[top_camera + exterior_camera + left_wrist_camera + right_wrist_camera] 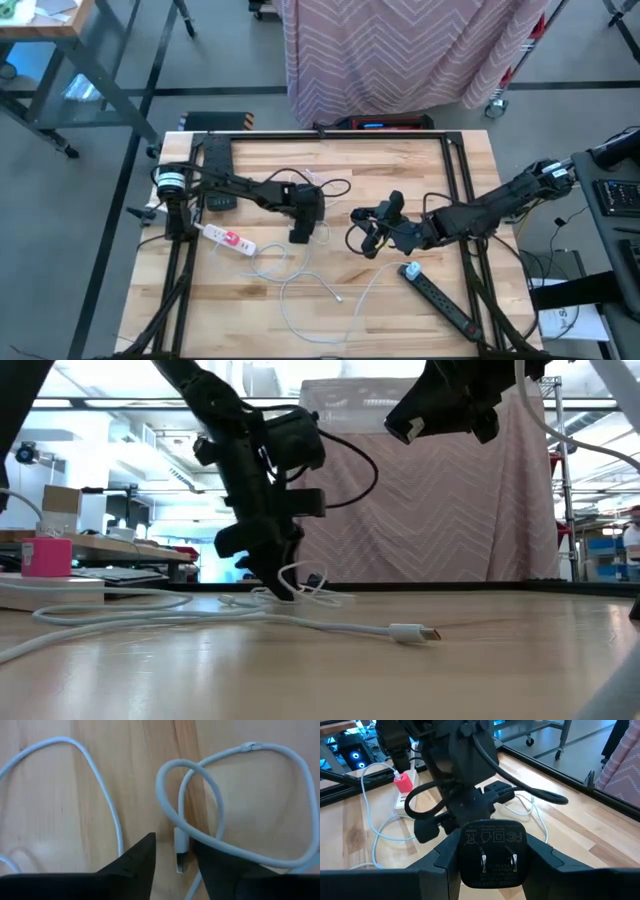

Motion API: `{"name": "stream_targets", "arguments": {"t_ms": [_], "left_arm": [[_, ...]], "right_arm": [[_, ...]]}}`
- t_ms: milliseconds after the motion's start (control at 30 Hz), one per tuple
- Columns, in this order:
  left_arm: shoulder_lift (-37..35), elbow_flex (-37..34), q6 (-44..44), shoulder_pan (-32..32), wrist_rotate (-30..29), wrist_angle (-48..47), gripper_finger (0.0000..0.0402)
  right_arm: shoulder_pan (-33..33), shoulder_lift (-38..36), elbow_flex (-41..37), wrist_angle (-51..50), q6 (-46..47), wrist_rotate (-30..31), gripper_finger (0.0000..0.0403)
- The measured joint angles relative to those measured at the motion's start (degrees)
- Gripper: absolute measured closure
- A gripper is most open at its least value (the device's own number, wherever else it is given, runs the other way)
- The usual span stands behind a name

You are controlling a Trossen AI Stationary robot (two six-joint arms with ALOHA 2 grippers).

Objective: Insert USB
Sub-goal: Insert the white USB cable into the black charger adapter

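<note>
Broadly, the wooden surface [400, 310] carries a black power strip [440, 297] at its right side and a white power strip [228, 239] at its left. Above the middle, the right gripper [492, 855] has its fingers clamped on a black charger block [492, 851]. Lower, the left gripper [175, 857] has its fingers apart on either side of the white cable's USB plug [180, 851], which lies flat on the wood.

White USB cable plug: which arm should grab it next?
Left. Its open hand sits low over the table with the white USB plug between the fingers. The right hand is raised and already holds a black wall charger.
</note>
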Motion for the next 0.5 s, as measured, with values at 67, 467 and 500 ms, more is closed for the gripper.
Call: {"name": "stream_targets", "arguments": {"t_ms": [67,467,500], "left_arm": [[0.11,1.17,-0.02,0.00,0.08,-0.52,0.0283],[0.39,2.24,-1.82,0.00,2.77,-0.49,0.0272],[0.39,2.12,-2.92,0.00,2.78,0.43,0.0269]], "right_arm": [[0.00,0.00,0.00,-0.26,-0.02,0.01,0.0271],[0.00,0.00,0.00,-0.45,-0.05,0.00,0.0270],[-0.02,0.00,0.00,-0.44,-0.07,0.01,0.0271]]}}
